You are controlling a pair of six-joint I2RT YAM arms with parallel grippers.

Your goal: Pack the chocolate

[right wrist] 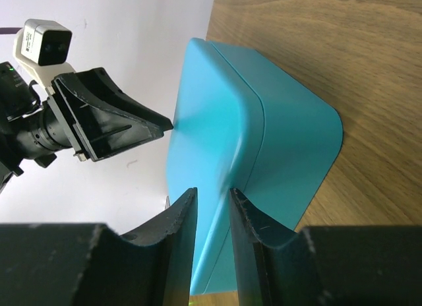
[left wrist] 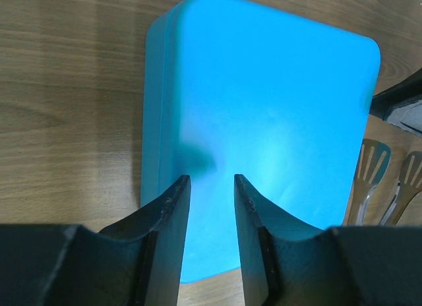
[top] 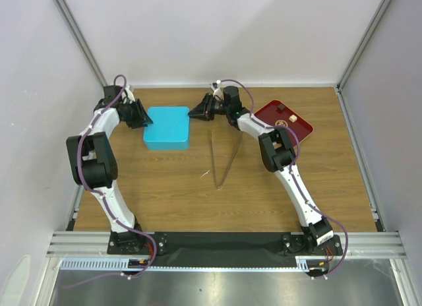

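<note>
The chocolate, a few small tan and brown pieces (top: 282,122), lies in a red tray (top: 300,129) at the back right. A closed blue box (top: 167,128) stands at the back left. My left gripper (top: 140,115) is at the box's left end and my right gripper (top: 198,111) at its right end. In the left wrist view the gripper (left wrist: 212,179) hovers over the box lid (left wrist: 264,108), jaws narrowly apart, nothing between them. In the right wrist view the gripper (right wrist: 212,190) is also narrowly open, against the box's end (right wrist: 277,141).
Long metal tongs (top: 221,157) lie on the wooden table just right of the box, their slotted tips in the left wrist view (left wrist: 372,167). White walls close the back and sides. The left gripper shows in the right wrist view (right wrist: 109,121).
</note>
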